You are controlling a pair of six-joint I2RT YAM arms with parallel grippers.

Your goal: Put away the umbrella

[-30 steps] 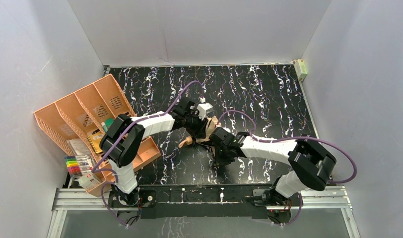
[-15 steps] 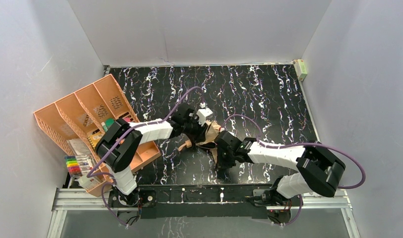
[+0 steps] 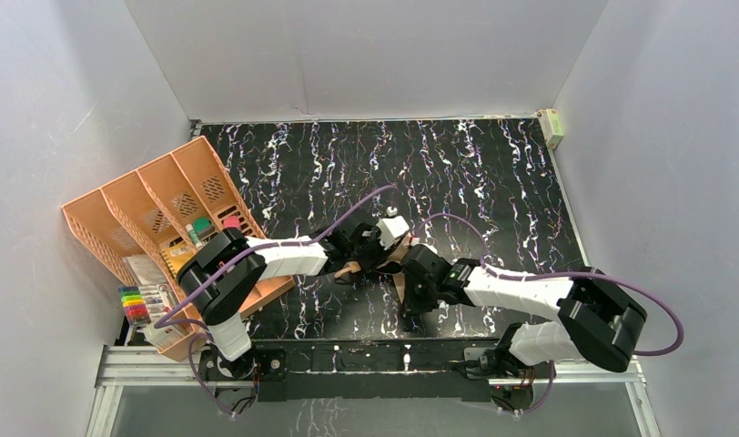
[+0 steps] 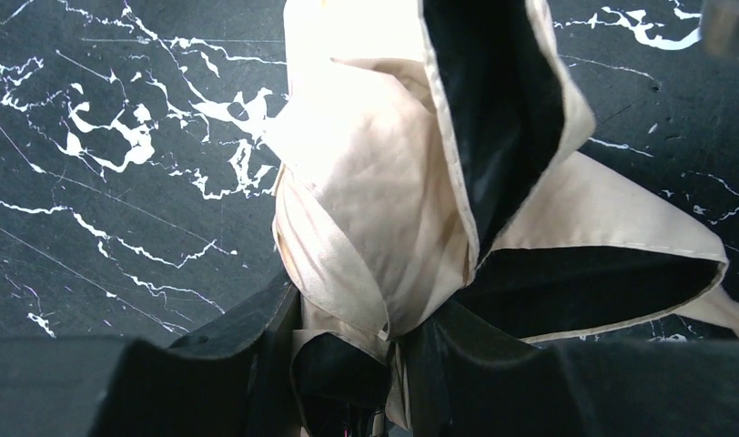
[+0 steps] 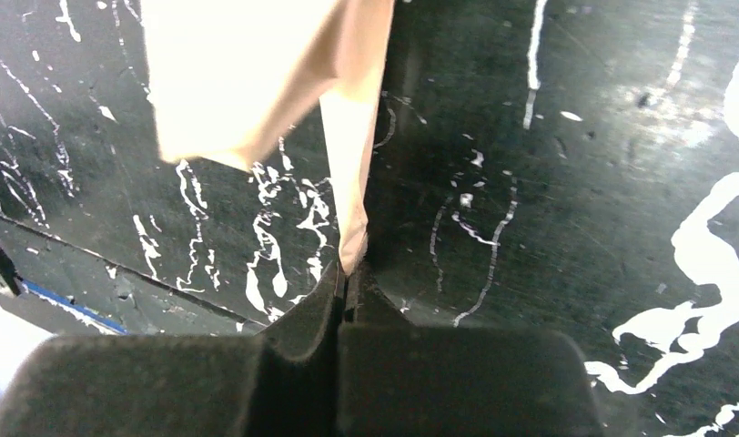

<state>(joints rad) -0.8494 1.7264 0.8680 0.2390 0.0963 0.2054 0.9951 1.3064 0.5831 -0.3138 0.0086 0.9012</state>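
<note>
Clamps the left end effector [image 4: 352,339] partway shut around the bunched folds of the umbrella [image 4: 375,200], tan outside and black inside, apparently to hold the loose cloth gathered in one bundle; pinches a narrow tan strip, seemingly the strap [image 5: 352,155], by its very tip in the right end effector [image 5: 348,293], clenched tight, probably to draw it taut for wrapping round the bundle; holds the umbrella near the middle of the bench [image 3: 493,182], between the two arms, resting or raised cannot tell; places the orange organizer [image 3: 147,209] well apart at the left, likely the later destination.
</note>
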